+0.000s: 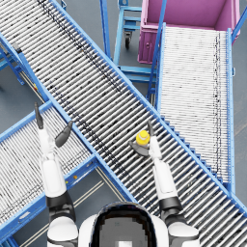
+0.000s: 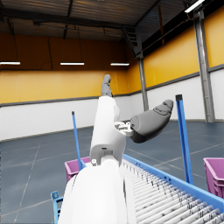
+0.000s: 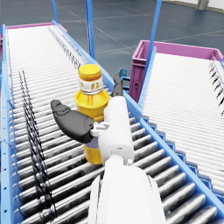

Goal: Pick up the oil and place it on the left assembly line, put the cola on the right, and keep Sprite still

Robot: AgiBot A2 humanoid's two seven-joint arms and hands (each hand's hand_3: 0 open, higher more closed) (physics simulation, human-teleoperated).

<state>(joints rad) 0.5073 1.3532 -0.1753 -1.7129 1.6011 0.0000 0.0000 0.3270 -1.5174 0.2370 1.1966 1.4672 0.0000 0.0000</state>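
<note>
Head view: you'll find the oil bottle (image 1: 143,138) just off centre towards 4 o'clock, upright on the long central conveyor (image 1: 91,91) that runs from 11 o'clock down to 5 o'clock. Your right hand (image 1: 142,148) is right against it, dark fingers spread either side of the yellow cap. The left assembly line (image 1: 21,159) lies at 8 o'clock, the right assembly line (image 1: 193,87) at 2 o'clock, with a pink bin (image 1: 193,14) at 1 o'clock. Your left hand (image 1: 50,131) is at 9 o'clock over the left line, well apart from the bottle.

Left wrist view: the left hand (image 2: 144,124) is raised with its thumb splayed wide from the finger above it, and it holds nothing.

Right wrist view: the oil bottle (image 3: 90,100) stands with its base on the rollers. The right hand (image 3: 83,127) brackets it, thumb across the near face, a finger past the far side. You cannot tell whether they actually press on it.
</note>
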